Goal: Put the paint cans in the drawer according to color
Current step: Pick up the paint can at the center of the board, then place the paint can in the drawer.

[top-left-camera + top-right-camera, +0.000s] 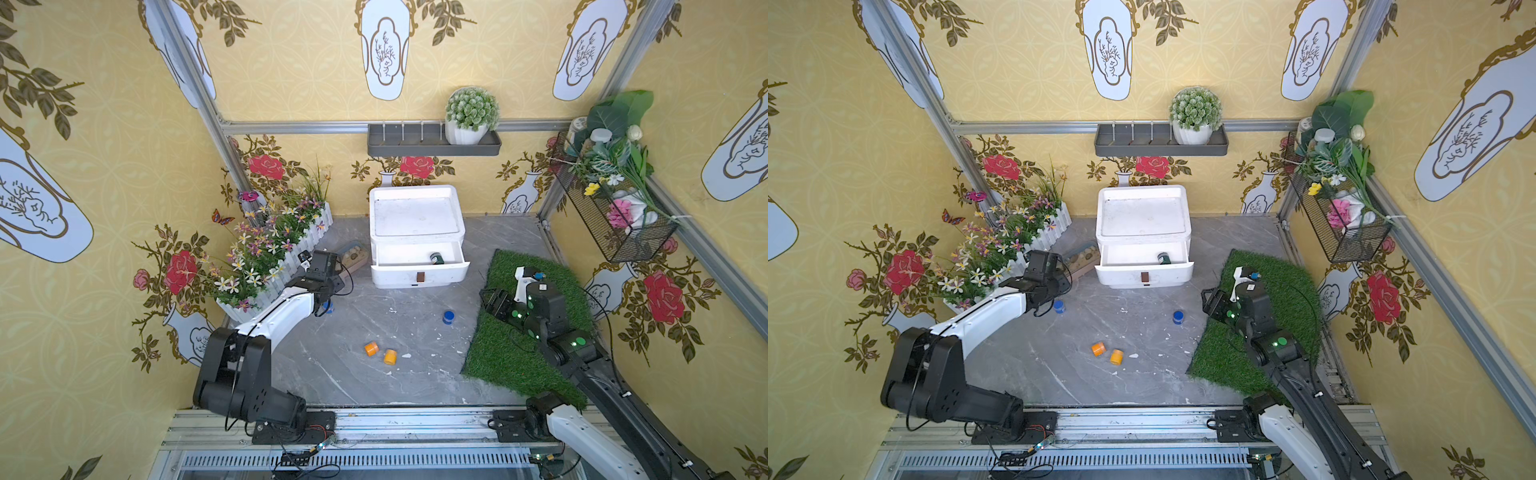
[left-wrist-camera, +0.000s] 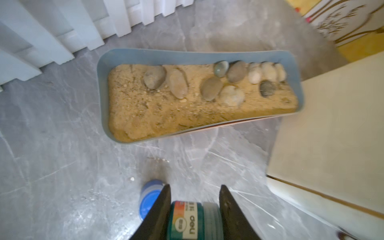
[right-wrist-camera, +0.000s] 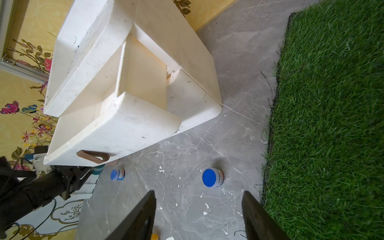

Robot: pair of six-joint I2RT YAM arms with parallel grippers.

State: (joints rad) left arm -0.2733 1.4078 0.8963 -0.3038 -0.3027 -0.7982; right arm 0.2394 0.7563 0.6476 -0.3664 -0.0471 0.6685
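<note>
My left gripper (image 2: 195,186) is shut on a dark green paint can (image 2: 193,220) with an orange and white label, above the floor left of the cabinet. In both top views its wrist hides the jaws. A blue can (image 2: 149,199) (image 1: 1059,306) stands right beside it. Another dark green can (image 1: 436,258) lies in the open white drawer (image 1: 419,270). A second blue can (image 1: 448,317) (image 3: 213,177) stands near the grass mat. Two orange cans (image 1: 371,348) (image 1: 390,356) lie mid-floor. My right gripper (image 3: 199,193) hangs open and empty at the mat's edge, short of that blue can.
A blue tray of sand and pebbles (image 2: 104,87) sits between the white picket flower planter (image 1: 291,266) and the cabinet (image 1: 415,195). The green grass mat (image 1: 532,357) covers the right floor. A wall shelf (image 1: 432,145) and a wire basket (image 1: 615,224) hang above.
</note>
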